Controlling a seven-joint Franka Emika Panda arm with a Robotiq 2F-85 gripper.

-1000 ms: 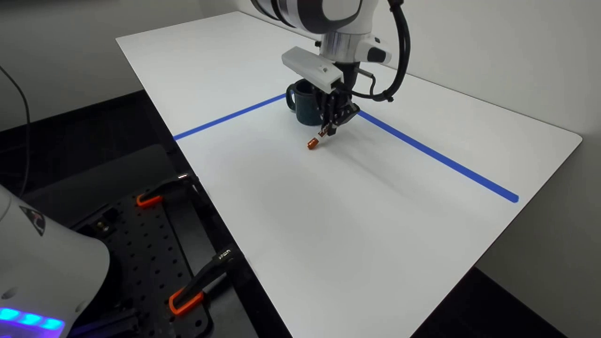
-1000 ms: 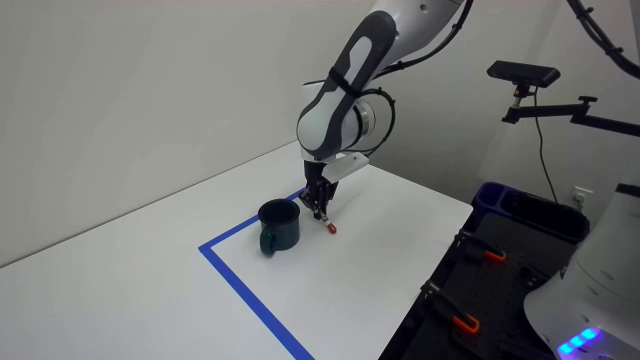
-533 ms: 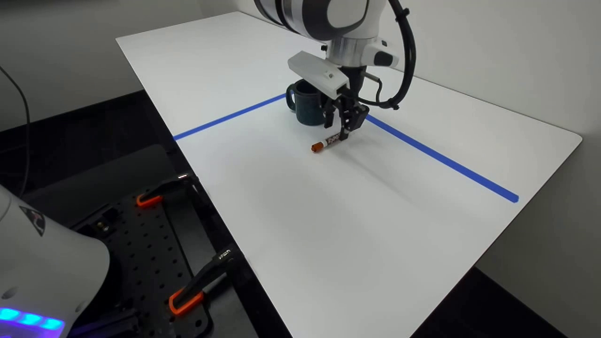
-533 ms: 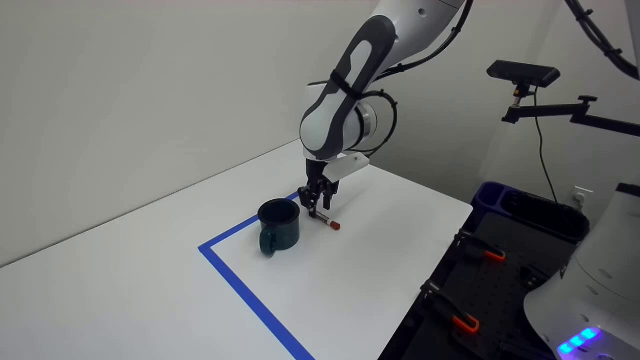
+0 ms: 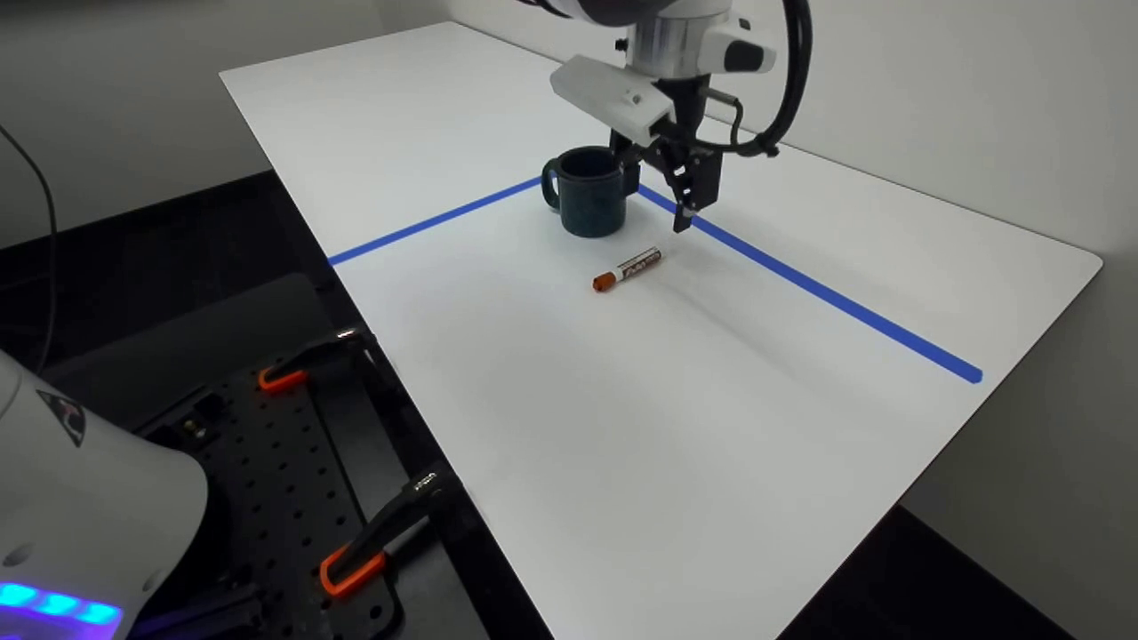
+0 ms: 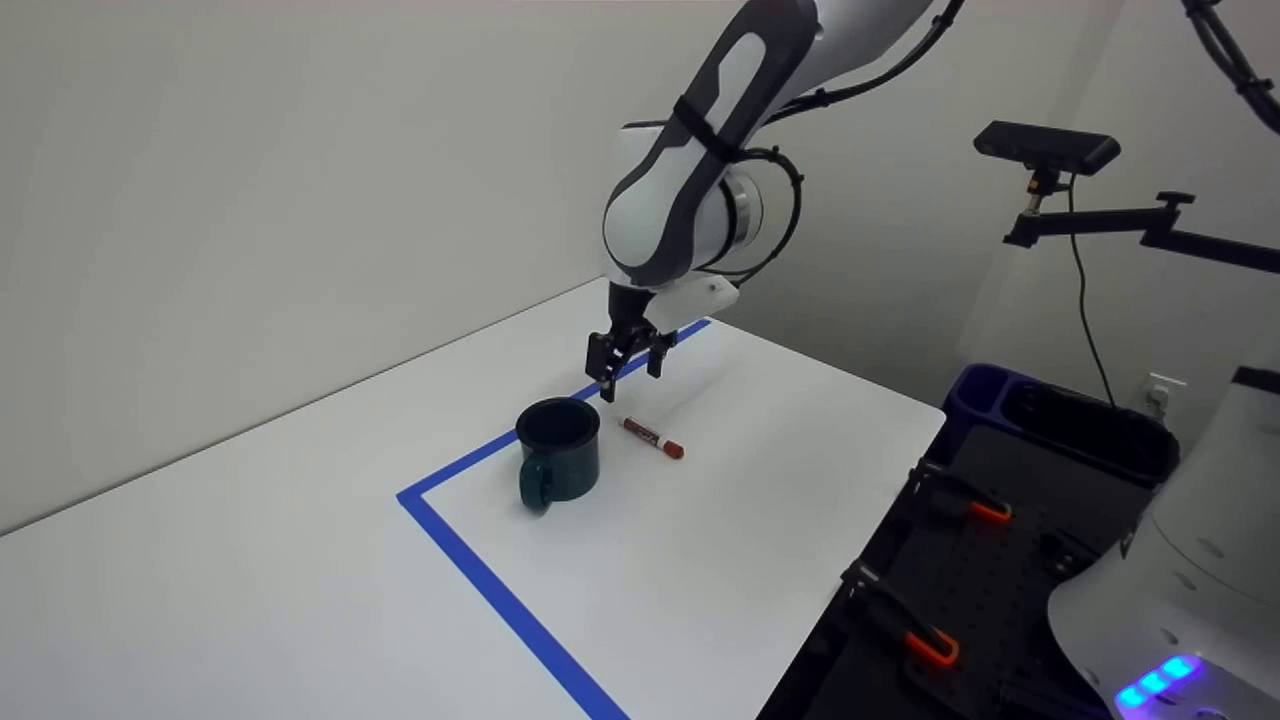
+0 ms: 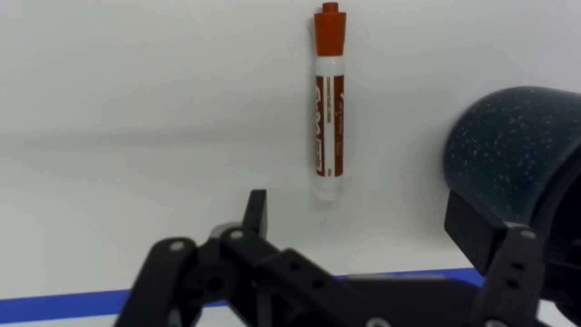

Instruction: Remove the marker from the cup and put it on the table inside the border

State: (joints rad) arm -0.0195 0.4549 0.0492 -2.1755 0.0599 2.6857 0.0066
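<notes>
The reddish-brown and white marker (image 5: pixel 628 268) lies flat on the white table (image 5: pixel 640 418), within the angle of the blue border (image 5: pixel 845 307). Close by, the dark blue cup (image 6: pixel 560 460) stands upright, its handle turned away from the marker. Above the table, behind the marker's plain end, my gripper (image 5: pixel 657 204) hangs open with wide-spread fingers and nothing between them. In the wrist view the whole marker (image 7: pixel 330 122) shows ahead of the gripper (image 7: pixel 356 197). One finger (image 7: pixel 474 231) overlaps the cup (image 7: pixel 504 145) there; whether they touch I cannot tell.
Black clamps with orange tips (image 5: pixel 283 380) sit along the table's edge by the robot base (image 5: pixel 80 498). A wall (image 6: pixel 300 200) runs behind the table. A dark bin (image 6: pixel 1060 425) and a camera on a stand (image 6: pixel 1047 148) are off to the side.
A second ago the gripper was shut on the marker, low at the table. Its fingers have spread, the marker is let go and lies flat, and the gripper has risen clear of it.
</notes>
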